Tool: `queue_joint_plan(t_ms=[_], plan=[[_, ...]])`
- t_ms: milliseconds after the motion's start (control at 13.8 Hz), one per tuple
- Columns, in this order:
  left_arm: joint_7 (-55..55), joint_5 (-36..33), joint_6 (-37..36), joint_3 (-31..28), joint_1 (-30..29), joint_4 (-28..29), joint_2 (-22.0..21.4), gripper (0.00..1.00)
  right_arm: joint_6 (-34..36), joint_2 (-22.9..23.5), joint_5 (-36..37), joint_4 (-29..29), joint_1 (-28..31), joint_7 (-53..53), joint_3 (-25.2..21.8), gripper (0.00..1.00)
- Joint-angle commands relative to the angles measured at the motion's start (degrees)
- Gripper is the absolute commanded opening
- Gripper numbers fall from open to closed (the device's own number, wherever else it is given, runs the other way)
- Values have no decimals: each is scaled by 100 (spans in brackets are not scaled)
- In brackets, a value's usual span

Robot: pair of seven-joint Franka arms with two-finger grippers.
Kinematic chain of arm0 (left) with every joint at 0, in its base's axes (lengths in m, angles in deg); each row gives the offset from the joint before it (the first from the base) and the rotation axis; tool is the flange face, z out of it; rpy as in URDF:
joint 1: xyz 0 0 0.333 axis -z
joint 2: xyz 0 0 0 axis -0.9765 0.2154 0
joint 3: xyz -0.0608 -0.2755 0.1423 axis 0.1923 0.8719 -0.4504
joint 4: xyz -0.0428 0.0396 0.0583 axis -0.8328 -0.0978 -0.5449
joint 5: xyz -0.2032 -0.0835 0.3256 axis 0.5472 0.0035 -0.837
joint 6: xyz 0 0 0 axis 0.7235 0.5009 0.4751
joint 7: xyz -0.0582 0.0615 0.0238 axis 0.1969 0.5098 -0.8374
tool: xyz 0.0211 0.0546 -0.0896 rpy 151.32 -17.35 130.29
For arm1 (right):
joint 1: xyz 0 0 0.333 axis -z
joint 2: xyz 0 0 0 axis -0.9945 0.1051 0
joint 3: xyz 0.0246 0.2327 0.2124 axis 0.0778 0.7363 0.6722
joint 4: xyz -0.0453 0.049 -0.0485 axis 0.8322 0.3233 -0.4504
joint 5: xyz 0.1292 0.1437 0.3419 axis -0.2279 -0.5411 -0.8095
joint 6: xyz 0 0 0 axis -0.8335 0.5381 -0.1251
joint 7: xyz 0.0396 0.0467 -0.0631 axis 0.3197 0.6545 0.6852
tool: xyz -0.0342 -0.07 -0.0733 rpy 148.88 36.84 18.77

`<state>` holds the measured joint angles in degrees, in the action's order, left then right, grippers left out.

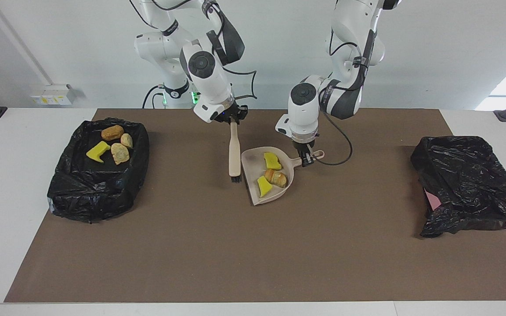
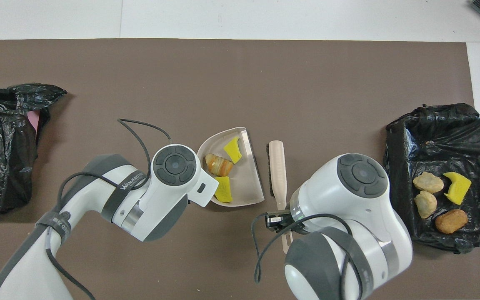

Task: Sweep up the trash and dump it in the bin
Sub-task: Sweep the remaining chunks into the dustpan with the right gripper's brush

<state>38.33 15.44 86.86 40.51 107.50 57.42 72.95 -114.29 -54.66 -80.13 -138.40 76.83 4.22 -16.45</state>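
The beige dustpan (image 1: 252, 160) (image 2: 246, 178) lies mid-mat with three pieces of trash in it: two yellow sponge chunks (image 1: 272, 160) (image 2: 233, 150) and a golden-brown lump (image 1: 276, 177) (image 2: 219, 164). My left gripper (image 1: 308, 159) is shut on the dustpan's handle. My right gripper (image 1: 233, 120) (image 2: 279, 218) is shut on the handle of the beige brush (image 1: 234, 151) (image 2: 277, 171). The brush hangs bristles down, just beside the dustpan's open edge. The black-lined bin (image 1: 86, 197) (image 2: 431, 121) at the right arm's end holds several more pieces of trash (image 1: 120, 152) (image 2: 427, 182).
A second crumpled black bag (image 1: 468, 184) (image 2: 2, 146) with something pink showing at its edge sits at the left arm's end of the brown mat (image 1: 253, 254). A black cable loops from the left wrist beside the dustpan's handle.
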Motion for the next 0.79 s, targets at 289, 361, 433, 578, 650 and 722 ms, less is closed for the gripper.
queue_joint_plan(t_ms=[289, 361, 433, 578, 650, 722], plan=[[1859, -13, -424, -17, -1339, -588, 3, 0, 338, -1051, 148, -681, -954, -1490, 165, 0], [2202, -13, -468, -17, -1594, -658, -6, 0, -82, -893, 130, -752, -1200, -1797, 165, 0], [2536, -13, -546, -17, -1771, -781, -6, 0, -373, -761, 112, -831, -1394, -1983, 165, 0], [3169, -13, -696, -26, -2131, -1001, 3, 0, -909, -367, -28, -919, -1693, -2326, 165, 0], [3511, -13, -775, -26, -2324, -1115, -6, 0, -1173, -217, -37, -998, -1851, -2380, 165, 0], [3845, -13, -897, -26, -2500, -1264, 3, 0, -1376, -119, -37, -1077, -1922, -2450, 165, 0]])
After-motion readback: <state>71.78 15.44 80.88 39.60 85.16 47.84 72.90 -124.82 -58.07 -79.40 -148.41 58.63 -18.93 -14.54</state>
